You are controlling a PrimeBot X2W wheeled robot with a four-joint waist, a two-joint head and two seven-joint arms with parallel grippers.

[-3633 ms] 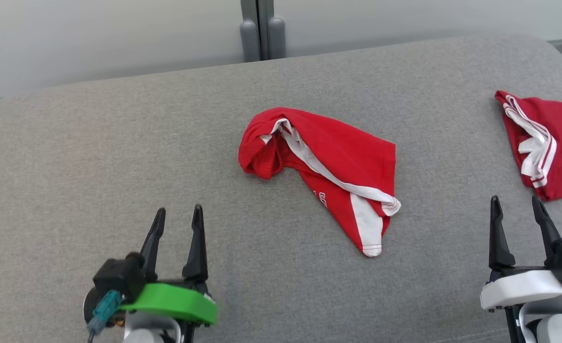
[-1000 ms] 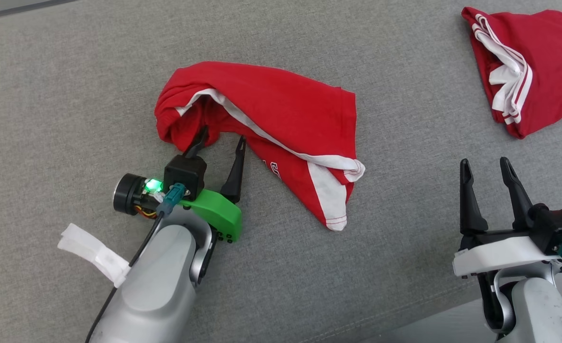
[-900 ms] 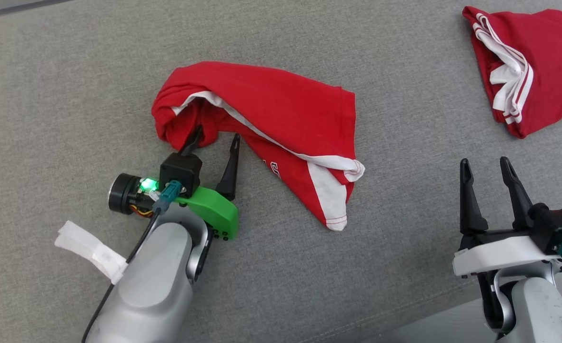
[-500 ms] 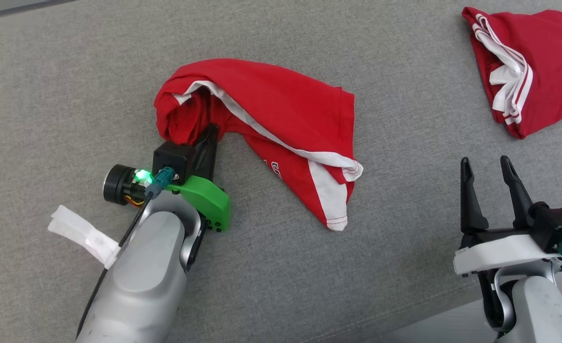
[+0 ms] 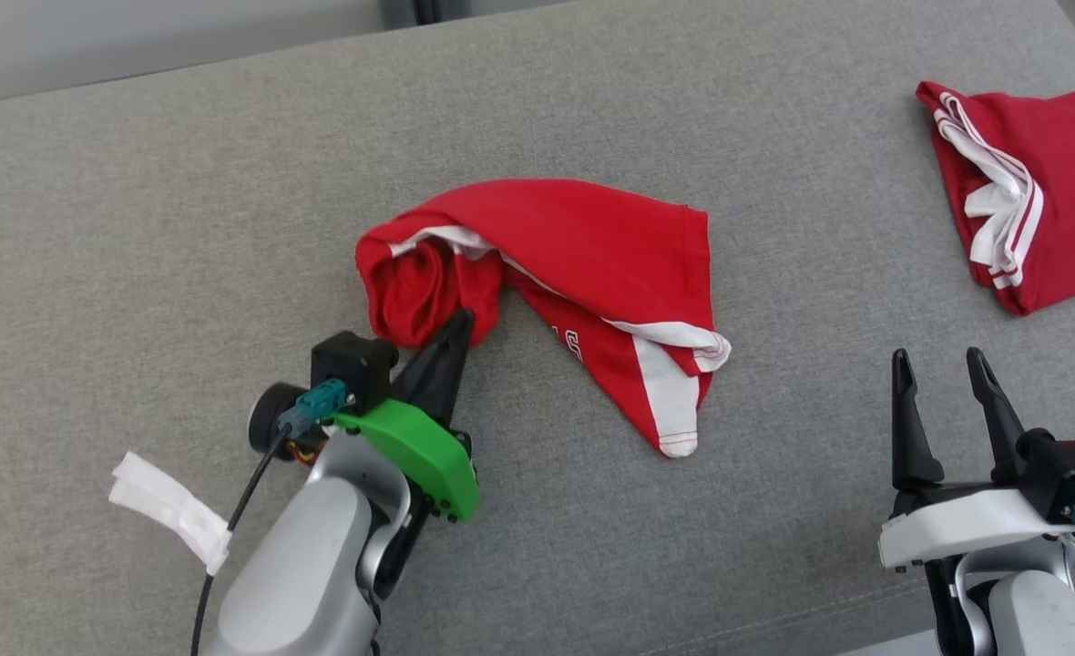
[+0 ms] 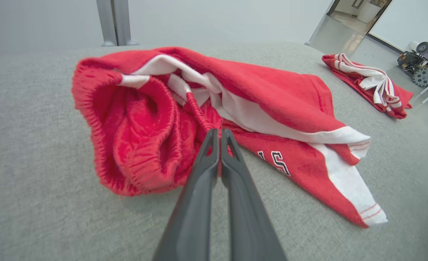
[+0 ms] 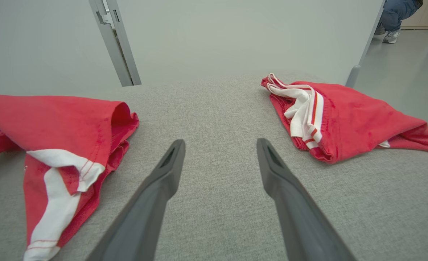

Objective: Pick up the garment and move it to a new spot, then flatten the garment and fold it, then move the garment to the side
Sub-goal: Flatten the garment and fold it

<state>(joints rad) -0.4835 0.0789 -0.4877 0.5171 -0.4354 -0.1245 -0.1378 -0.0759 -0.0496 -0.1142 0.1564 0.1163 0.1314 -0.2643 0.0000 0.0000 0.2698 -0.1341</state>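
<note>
The garment (image 5: 592, 241) is a pair of red shorts with white side stripes, lying crumpled in the middle of the grey padded surface (image 5: 137, 228). My left gripper (image 5: 461, 326) is shut on the garment's bunched waistband end at its near left. In the left wrist view the closed fingertips (image 6: 217, 133) pinch a red fold of the garment (image 6: 272, 87). My right gripper (image 5: 941, 363) stands open near the front right, with nothing between its fingers. In the right wrist view that gripper (image 7: 219, 145) points at bare fabric surface, with the garment (image 7: 54, 119) to its left.
A second red and white garment (image 5: 1039, 214) lies folded at the far right, also seen from the wrists (image 6: 366, 79) (image 7: 344, 116). A grey post (image 6: 114, 21) stands behind the surface. A person's shoe (image 7: 391, 36) shows on the floor beyond the right edge.
My left gripper went from open beside the waistband to shut on it, and that end has bunched up. The head camera has shifted. The right gripper has stayed open in place.
</note>
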